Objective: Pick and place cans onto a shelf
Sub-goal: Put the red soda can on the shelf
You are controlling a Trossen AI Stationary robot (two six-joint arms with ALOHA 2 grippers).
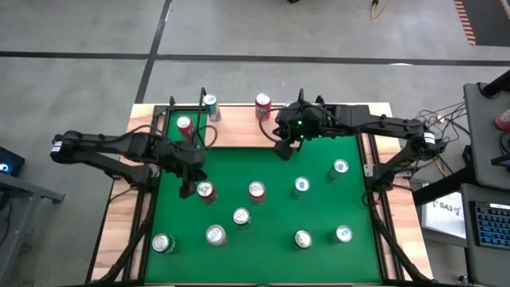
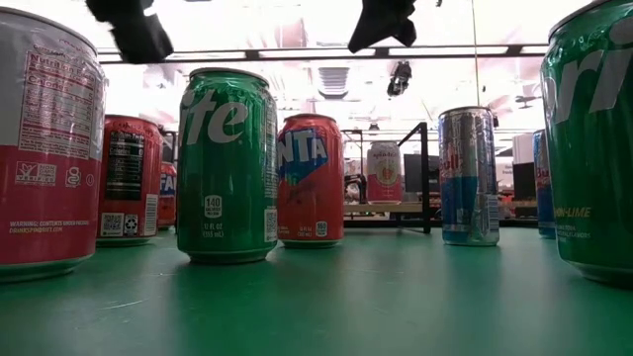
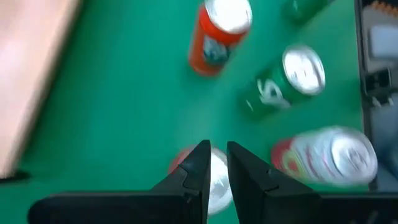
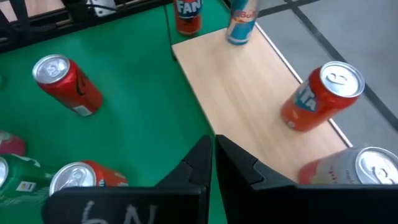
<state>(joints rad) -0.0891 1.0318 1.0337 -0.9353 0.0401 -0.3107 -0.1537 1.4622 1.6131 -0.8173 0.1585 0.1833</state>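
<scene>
Several cans stand upright on the green table top (image 1: 263,167). The light-wood shelf (image 1: 335,119) lies along the far edge and carries a blue-silver can (image 1: 210,106) and a red can (image 1: 263,104). In the right wrist view the shelf (image 4: 249,93) also carries a red-white can (image 4: 354,174). My left gripper (image 1: 187,190) hovers empty above a red can (image 1: 205,191), its fingers (image 3: 202,165) nearly together over the can's silver top (image 3: 217,180). My right gripper (image 1: 283,150) is shut and empty above the shelf's near edge (image 4: 193,106).
A red can (image 1: 185,126) stands on the green at the far left by the black wire uprights (image 1: 170,108). Other cans stand at mid-table (image 1: 256,190) and along the near edge (image 1: 303,238). Bare green lies between the two grippers.
</scene>
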